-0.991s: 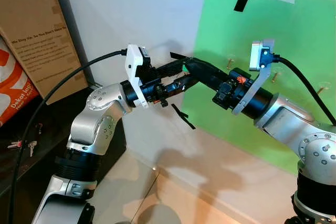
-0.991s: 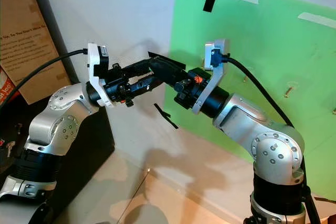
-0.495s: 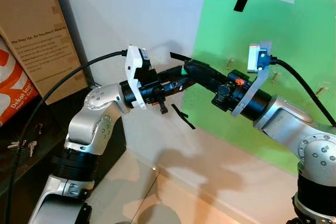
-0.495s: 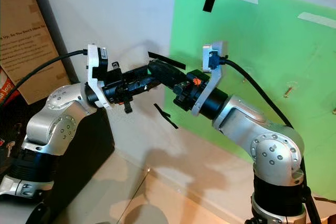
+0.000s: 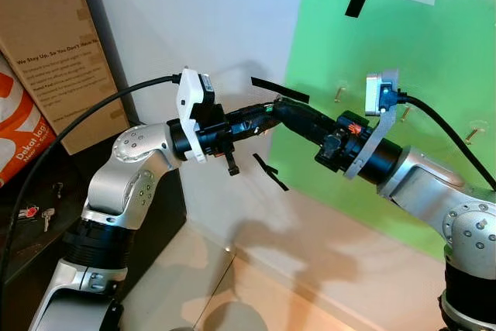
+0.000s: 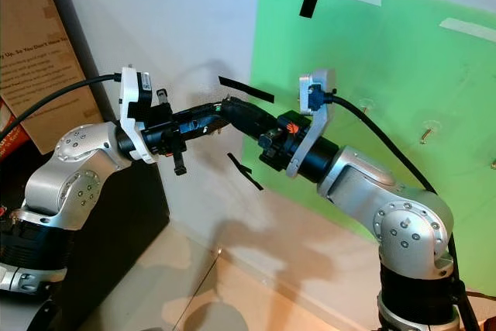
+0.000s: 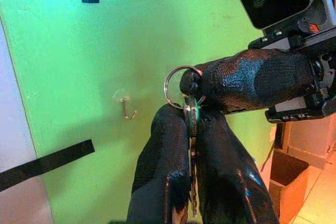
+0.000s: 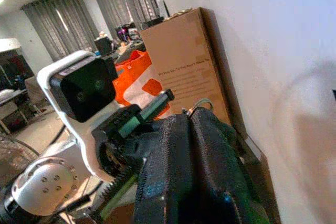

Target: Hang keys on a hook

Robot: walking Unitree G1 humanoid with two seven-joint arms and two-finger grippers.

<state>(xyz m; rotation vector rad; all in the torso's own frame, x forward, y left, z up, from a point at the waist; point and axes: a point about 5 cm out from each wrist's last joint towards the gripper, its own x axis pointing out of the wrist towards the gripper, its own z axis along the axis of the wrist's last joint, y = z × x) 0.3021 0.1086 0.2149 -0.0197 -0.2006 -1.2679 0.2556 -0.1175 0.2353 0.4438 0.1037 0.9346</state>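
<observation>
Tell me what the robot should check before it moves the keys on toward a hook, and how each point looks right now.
1. Left pincer grips the keys: ok, its fingers are shut on the key blade.
2. Right pincer has the key ring: cannot tell; its tips sit at the ring, but a firm hold is not visible.
3. Only one pincer holds before pulling away: not ok, both are at the keys.
4. A hook is free: ok, it hangs bare on the green sheet.
5. Ring is open toward the hook: ok, most of the loop stands clear above the fingers.
</observation>
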